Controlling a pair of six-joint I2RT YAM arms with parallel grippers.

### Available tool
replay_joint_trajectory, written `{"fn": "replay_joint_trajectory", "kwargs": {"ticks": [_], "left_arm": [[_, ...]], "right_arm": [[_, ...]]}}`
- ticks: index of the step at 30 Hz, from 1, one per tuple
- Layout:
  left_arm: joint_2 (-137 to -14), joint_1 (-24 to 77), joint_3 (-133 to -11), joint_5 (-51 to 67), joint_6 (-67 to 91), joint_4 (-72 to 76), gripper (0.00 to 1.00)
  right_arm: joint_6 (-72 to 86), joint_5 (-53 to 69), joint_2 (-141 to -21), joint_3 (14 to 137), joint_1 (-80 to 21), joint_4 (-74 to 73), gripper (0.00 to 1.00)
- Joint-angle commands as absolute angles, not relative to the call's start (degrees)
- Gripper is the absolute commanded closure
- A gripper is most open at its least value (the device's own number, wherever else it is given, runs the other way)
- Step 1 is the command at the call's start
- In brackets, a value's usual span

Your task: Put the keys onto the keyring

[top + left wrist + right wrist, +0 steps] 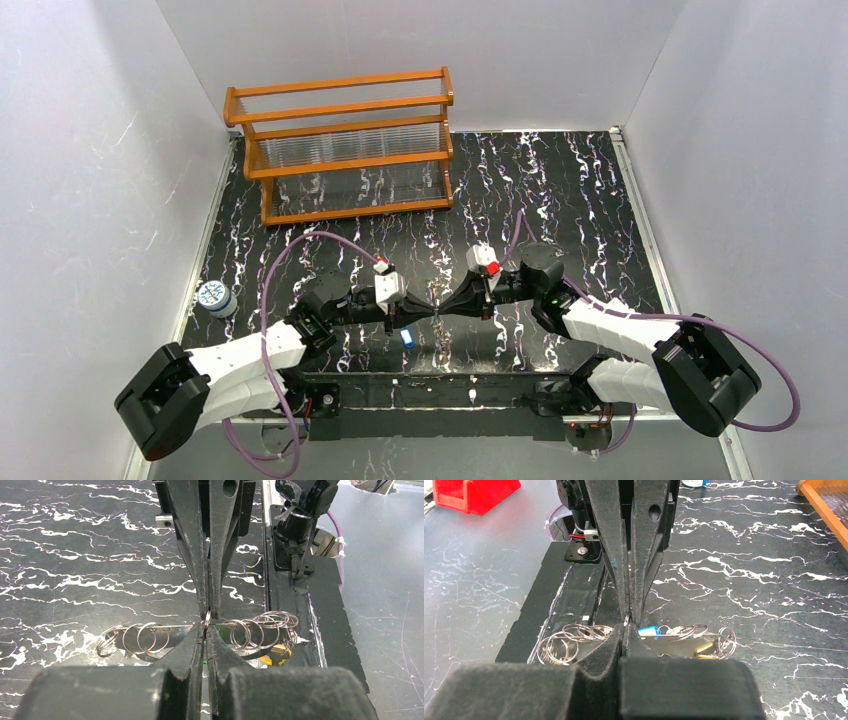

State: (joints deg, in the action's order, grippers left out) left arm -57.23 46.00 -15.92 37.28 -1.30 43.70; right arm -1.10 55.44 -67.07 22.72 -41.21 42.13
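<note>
The keyring (250,632), thin silvery wire in springy round loops, is held up over the marbled black tabletop (560,200), about midway along it. One loop is gripped. The left fingers (422,318) and right fingers (452,312) meet tip to tip, both closed tight on it. A plastic-headed blue key (649,631) lies on the tabletop below, and a yellow key (280,652) shows among the loops. The step looks like parting the wire, and the next move calls for the right fingers to open.

Orange wooden rack (345,150), blue-white roll (214,297), black marbled tabletop (560,190), red block (471,495)
</note>
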Motion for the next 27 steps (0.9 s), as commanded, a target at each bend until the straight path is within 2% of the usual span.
{"fn": "replay_joint_trajectory", "kwargs": {"ticks": [1,4,5,6,7,13,15,22,27], "left_arm": [[-57.76,46.34,-17.89,37.58,-1.31,44.56,1.00],[-57.00,46.32,-19.21,35.88,-2.09,40.00,1.00],[-56.64,46.34,-20.22,35.26,-3.37,36.83,1.00],[-56.30,46.32,-21.57,34.59,-4.88,33.20,1.00],[-56.07,46.36,-22.92,33.83,-6.05,29.46,1.00],[-56.60,47.18,-33.84,29.41,-12.49,6.86,1.00],[-57.21,47.80,-37.05,28.21,-14.30,1.15,1.00],[-60.92,49.76,-47.42,20.76,-19.87,-17.45,1.00],[-63.47,51.51,-51.48,17.36,-21.96,-22.56,1.00]], "right_arm": [[-2.04,55.58,-66.46,25.14,-41.11,43.77,0.99],[-2.48,54.77,-66.28,25.37,-41.12,42.39,0.99],[-2.84,54.47,-66.23,25.58,-41.13,41.50,0.93],[-3.40,53.97,-66.14,25.92,-41.06,40.54,0.82],[-3.61,53.14,-65.98,26.07,-41.06,39.82,0.74],[-5.46,48.11,-63.99,25.90,-41.10,38.63,0.40],[-6.59,47.57,-63.73,26.52,-41.10,37.77,0.38],[-5.12,49.51,-65.44,28.27,-41.22,39.97,0.44],[-2.67,48.77,-67.07,28.13,-41.24,43.40,0.47]]}}
